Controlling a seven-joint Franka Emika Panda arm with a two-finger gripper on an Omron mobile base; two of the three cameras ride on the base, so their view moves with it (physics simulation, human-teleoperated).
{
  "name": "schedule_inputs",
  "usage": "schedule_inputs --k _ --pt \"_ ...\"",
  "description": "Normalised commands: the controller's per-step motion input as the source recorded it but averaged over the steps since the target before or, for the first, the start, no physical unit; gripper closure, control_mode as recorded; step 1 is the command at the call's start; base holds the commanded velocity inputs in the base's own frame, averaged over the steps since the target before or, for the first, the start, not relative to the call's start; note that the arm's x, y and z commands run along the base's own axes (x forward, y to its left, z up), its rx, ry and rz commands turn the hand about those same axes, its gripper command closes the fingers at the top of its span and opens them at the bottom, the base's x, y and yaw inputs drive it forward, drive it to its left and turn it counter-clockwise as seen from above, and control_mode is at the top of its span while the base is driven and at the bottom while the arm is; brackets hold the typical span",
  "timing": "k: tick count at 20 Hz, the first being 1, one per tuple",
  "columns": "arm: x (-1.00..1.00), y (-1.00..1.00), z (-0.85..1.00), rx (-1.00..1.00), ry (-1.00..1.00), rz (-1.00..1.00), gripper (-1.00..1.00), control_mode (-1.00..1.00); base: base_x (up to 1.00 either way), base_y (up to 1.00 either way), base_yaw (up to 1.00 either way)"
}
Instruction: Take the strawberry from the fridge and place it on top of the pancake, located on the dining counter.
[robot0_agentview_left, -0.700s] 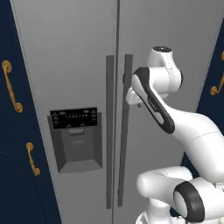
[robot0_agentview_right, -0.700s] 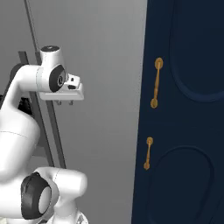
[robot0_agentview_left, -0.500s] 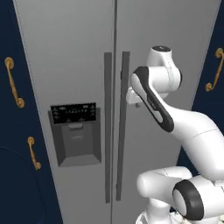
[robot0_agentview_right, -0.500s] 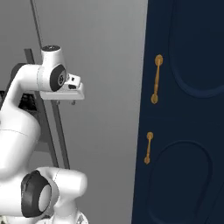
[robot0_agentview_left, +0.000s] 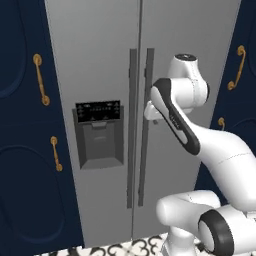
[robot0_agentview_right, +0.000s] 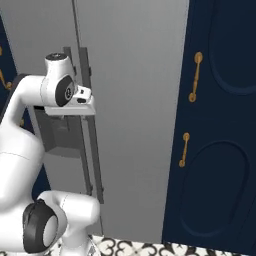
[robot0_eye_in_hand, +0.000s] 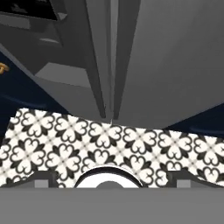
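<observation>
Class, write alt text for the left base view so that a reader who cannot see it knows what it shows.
A white robot arm holds its gripper in front of a tall grey fridge whose two doors are closed. The left door carries a black-panel dispenser, and navy cabinets with gold handles stand on either side.

Even, flat rendered light fell on the fridge (robot0_agentview_left: 100, 60) doors; soft shadows edged its handles (robot0_agentview_left: 132, 125). All views were sharp, without glare or blur.
</observation>
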Motion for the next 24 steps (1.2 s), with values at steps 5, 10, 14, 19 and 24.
schedule_inputs --k 5,10,14,19,24 --pt "0.00 0.00 0.00 0.00 0.00 0.00 -1.00 1.00 -0.01 0.20 -0.05" --pt "0.00 0.00 0.00 0.00 0.00 0.00 -1.00 1.00 -0.18 0.25 -0.06" --pt "0.00 0.00 0.00 0.00 0.00 0.00 -1.00 1.00 -0.02 0.38 -0.06" --pt "0.00 0.00 0.00 0.00 0.00 0.00 -1.00 1.00 -0.20 0.20 -0.02" --pt "0.00 0.00 0.00 0.00 0.00 0.00 -1.00 1.00 -0.54 0.04 -0.05"
